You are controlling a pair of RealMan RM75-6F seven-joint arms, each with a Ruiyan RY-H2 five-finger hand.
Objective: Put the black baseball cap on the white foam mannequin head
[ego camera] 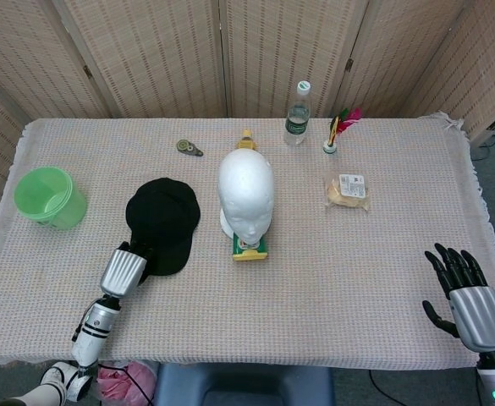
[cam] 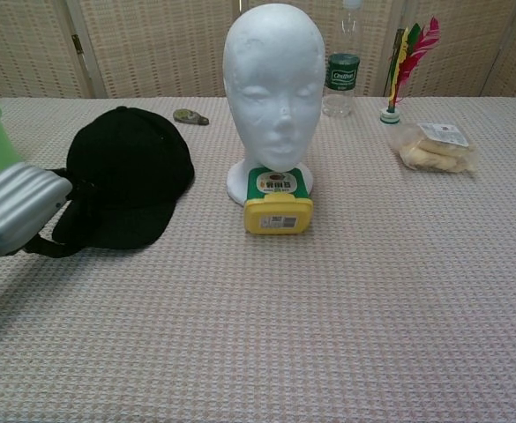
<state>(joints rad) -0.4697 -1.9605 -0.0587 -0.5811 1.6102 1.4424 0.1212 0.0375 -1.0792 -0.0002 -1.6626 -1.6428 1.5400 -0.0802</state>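
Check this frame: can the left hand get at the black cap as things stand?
Probably yes. The left hand is already at the brim edge of the cap, fingers against it, with nothing between them; whether it has a grip is unclear.

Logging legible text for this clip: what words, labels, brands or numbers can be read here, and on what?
Bottle, green label: white lettering, too blurred to read.
Yellow tin, round label on top and barcode sticker on the front: too small to read.
Snack bag, white label: print too small to read.
Cap, foam head, green cup: no text visible.
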